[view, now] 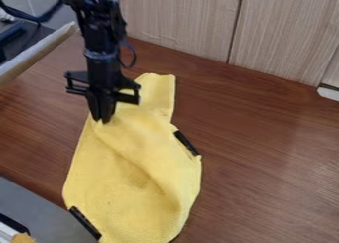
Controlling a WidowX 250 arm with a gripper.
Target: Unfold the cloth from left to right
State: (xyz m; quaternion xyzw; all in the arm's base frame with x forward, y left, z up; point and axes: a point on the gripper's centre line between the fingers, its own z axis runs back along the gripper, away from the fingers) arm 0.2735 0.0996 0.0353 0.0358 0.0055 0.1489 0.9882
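Yellow cloth point(126, 187) lying on worktop point(265, 152), in front of wooden panels point(185, 24). My jaws pinching its edge, nearer panels. Cloth looking light, soft, floppy, hardly fragile; I'm favouring deep bite at that edge, shallow pinch risking slipping off.

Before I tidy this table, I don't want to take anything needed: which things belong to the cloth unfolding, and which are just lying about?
For the job:
- yellow cloth
- hand, at the cloth's upper left

Apparently not:
- black strips at the cloth's edges
- grey panel, lower left
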